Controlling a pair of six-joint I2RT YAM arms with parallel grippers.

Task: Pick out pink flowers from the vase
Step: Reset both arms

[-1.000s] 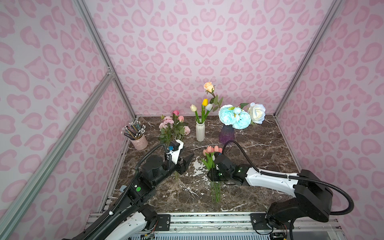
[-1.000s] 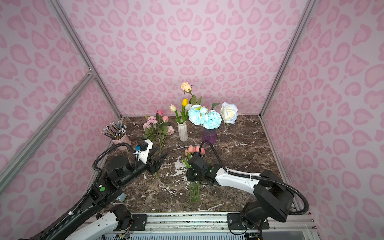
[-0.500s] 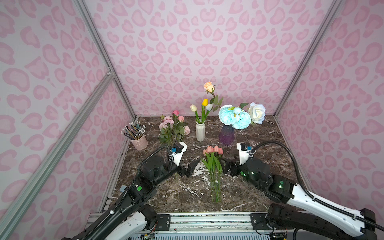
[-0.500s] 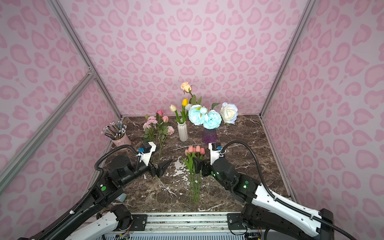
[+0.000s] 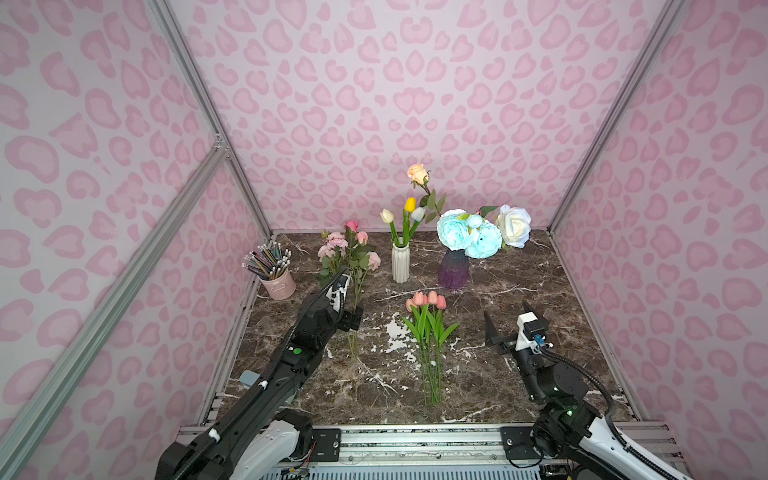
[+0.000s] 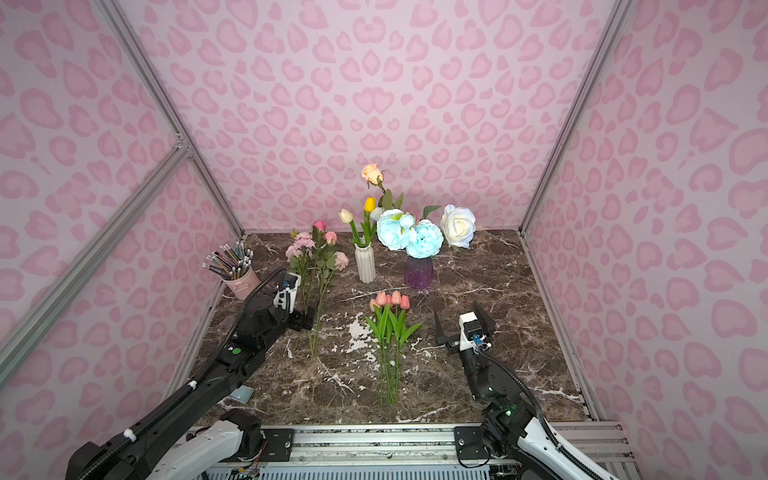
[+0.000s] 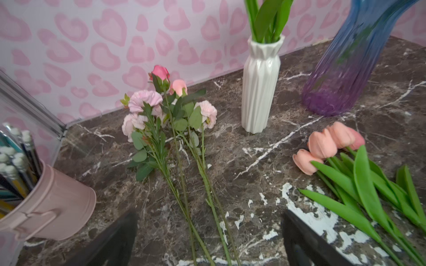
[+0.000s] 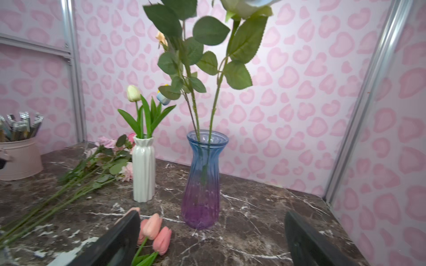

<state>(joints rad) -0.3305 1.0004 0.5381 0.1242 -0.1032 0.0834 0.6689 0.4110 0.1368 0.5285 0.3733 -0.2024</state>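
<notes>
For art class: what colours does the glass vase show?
Glass vase: blue fading to purple; right wrist view best.

Pink roses and peonies (image 5: 348, 253): ruffled pale blooms, small rosebuds, one magenta bud (image 7: 160, 72) — lying flat on the marble tabletop (image 5: 540, 299), left side, heads rearward, long green stems side by side.
Salmon-pink tulips (image 5: 428, 300): one bunch, broad green leaves — lying flat mid-table, well apart from the roses.
</notes>
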